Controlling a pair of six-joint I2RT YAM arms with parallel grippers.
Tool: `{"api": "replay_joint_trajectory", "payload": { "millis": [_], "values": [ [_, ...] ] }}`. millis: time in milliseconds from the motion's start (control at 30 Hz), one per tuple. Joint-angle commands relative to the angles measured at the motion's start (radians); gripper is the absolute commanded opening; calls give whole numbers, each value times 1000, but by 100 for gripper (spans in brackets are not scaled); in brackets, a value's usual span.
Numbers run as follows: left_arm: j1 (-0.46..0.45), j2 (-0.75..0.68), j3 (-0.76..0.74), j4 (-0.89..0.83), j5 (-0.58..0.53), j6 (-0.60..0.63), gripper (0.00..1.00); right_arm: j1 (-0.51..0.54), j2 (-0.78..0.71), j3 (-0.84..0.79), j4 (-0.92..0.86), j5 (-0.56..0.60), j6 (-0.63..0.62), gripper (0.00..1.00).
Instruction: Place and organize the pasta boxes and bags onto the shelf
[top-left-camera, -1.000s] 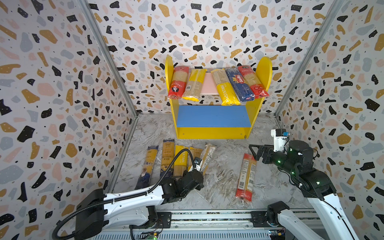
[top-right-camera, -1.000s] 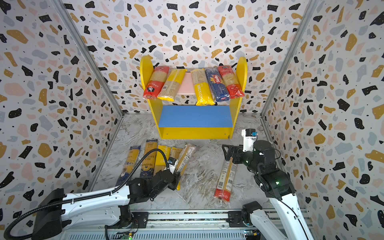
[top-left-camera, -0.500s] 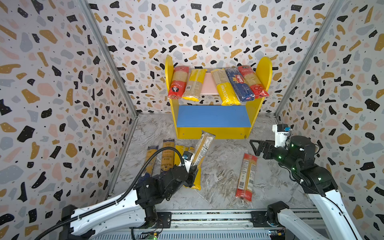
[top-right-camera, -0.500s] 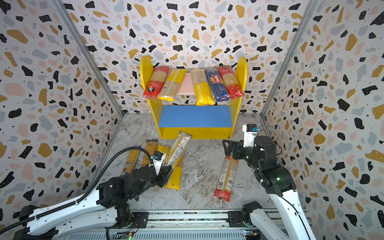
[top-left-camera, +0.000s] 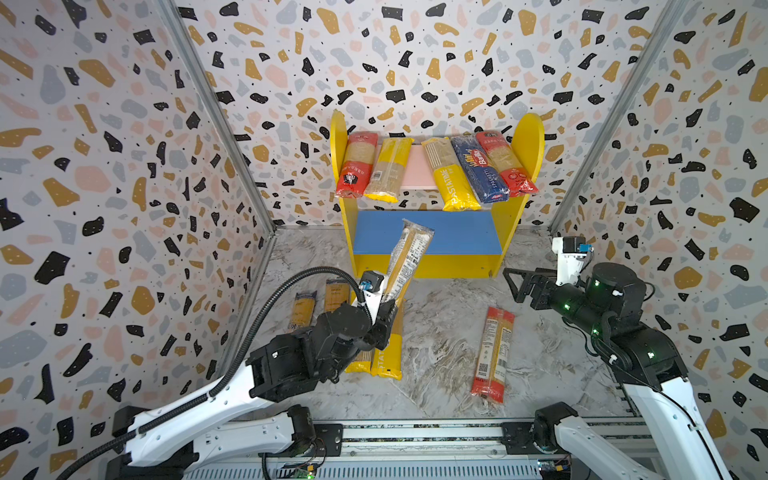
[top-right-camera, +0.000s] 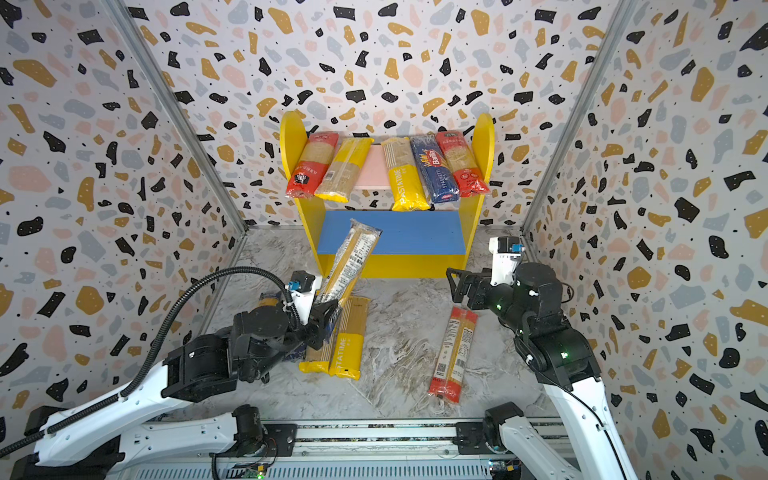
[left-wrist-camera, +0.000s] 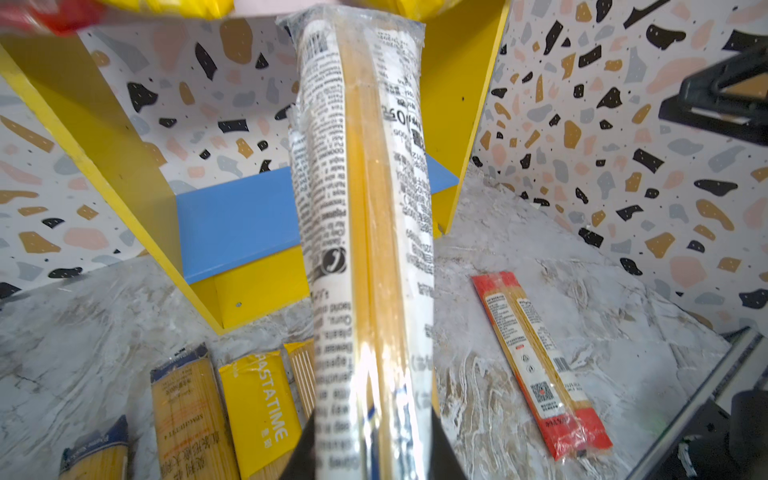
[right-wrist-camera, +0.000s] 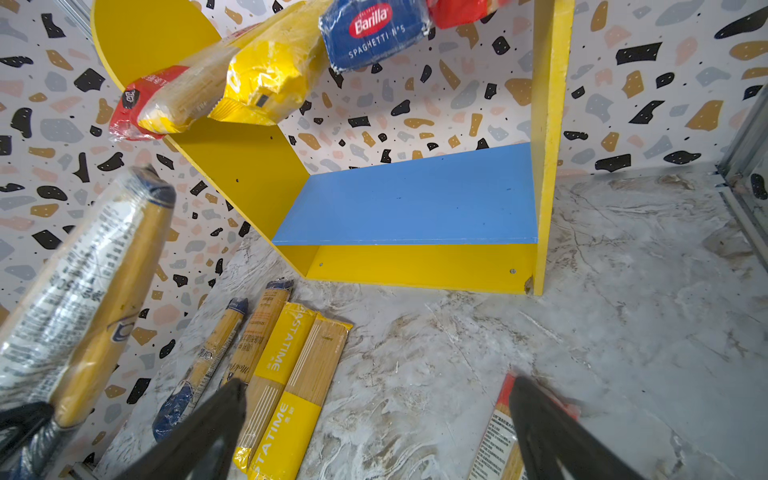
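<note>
My left gripper (top-left-camera: 384, 320) (top-right-camera: 328, 318) (left-wrist-camera: 372, 453) is shut on the near end of a clear spaghetti packet (top-left-camera: 407, 257) (top-right-camera: 351, 262) (left-wrist-camera: 365, 208). The packet slants up off the floor, and its far end is in front of the blue lower board (top-left-camera: 457, 232) of the shelf (top-left-camera: 428, 268). Several packets lie across the pink upper board (top-left-camera: 415, 168), among them a dark blue Barilla one (top-left-camera: 478, 168). My right gripper (top-left-camera: 517, 284) (right-wrist-camera: 374, 428) hangs open and holds nothing, high above and slightly beyond the far end of a red packet (top-left-camera: 492, 353) (right-wrist-camera: 498, 440) on the floor.
A yellow PASTATIME packet (top-left-camera: 388, 353) and blue-gold packets (top-left-camera: 305, 309) lie side by side on the marble floor under my left arm. Patterned walls close in on both sides and behind the shelf. A metal rail (top-left-camera: 415, 436) runs along the front.
My left gripper has lifted the clear packet off the floor and swung its far end up toward the blue board. The right gripper rose slightly and stayed open.
</note>
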Motion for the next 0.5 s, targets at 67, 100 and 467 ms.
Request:
{"api": "replay_joint_trajectory", "payload": {
  "millis": [67, 100, 467],
  "values": [
    [-4, 87, 189, 136, -82, 62, 0, -4, -1, 32, 20, -16, -17, 99],
    [-4, 104, 210, 140, -83, 67, 0, -4, -2, 34, 20, -16, -19, 99],
    [11, 393, 643, 156, -202, 233, 0, -4, -13, 18, 51, -40, -33, 99]
  ]
}}
